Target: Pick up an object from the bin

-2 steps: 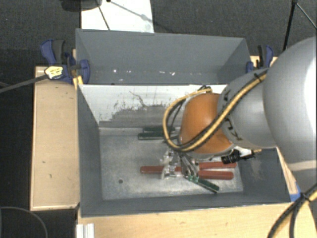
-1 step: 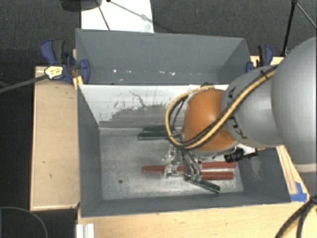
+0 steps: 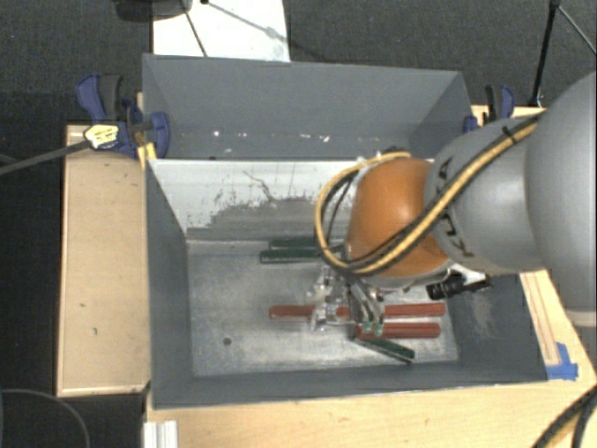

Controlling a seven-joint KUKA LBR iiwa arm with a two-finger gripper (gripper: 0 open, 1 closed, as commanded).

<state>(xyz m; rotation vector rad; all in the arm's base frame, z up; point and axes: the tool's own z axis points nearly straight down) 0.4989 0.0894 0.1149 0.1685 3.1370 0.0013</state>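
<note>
We can read no text, label, brand, number or sign anywhere on the bin [image 3: 168, 278] or the things in it.

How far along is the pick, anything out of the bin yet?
Done: the gripper is down near the bin floor, right at the red stick lying toward the front, with a green pen just beside it. In hand: I can't see anything held; the stick lies flat on the floor. Left: secure a grasp and lift it out. The dark green marker farther back lies apart.
</note>
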